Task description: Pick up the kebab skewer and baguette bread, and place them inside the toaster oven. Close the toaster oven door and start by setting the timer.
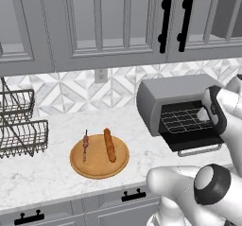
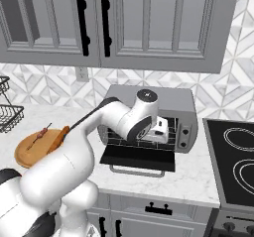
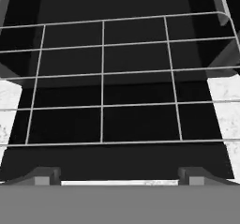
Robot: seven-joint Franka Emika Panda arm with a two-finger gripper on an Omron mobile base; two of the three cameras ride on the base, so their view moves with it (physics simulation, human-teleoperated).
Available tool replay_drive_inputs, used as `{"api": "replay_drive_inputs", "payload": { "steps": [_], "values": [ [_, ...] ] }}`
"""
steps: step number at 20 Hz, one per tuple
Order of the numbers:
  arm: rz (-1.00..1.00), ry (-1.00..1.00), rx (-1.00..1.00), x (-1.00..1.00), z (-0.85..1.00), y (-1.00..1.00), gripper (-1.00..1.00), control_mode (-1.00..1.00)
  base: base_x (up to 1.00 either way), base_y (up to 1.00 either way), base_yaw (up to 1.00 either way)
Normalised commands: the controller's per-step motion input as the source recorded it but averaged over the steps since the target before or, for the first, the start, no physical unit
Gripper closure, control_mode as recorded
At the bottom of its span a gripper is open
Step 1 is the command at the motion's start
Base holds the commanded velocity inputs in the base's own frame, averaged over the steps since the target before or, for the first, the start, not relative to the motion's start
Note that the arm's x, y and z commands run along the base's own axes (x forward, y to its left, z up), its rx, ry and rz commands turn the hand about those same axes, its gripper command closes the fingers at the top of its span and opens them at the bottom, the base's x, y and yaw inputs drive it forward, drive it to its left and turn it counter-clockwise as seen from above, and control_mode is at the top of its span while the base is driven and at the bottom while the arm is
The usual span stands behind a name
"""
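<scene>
A rendered home kitchen: grey cabinets, marble counter, tiled backsplash, toaster oven, and what seems a stovetop.

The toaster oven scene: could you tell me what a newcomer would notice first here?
The toaster oven stands open on the counter, its door folded down and the open gripper at its wire rack. To its left, the kebab skewer and baguette bread lie apart on a round wooden board.

Looking down from behind-left and behind-right onto the same counter, sharing the toaster oven and round wooden board. Up close from the hand, straight at the wire rack.
</scene>
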Motion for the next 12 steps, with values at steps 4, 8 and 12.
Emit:
{"api": "replay_drive_inputs", "payload": {
  "steps": [4, 8, 12],
  "values": [
    [0.0, 0.0, 0.0, -0.01, 0.04, 1.0, -1.0, -1.0, 0.0, 0.0, 0.0],
    [0.0, 0.01, 0.02, 0.0, 0.11, 1.0, -1.0, -1.0, 0.0, 0.0, 0.0],
    [0.0, 0.05, 0.0, 0.0, 0.0, 1.0, -1.0, -1.0, 0.0, 0.0, 0.0]
  ]
}}
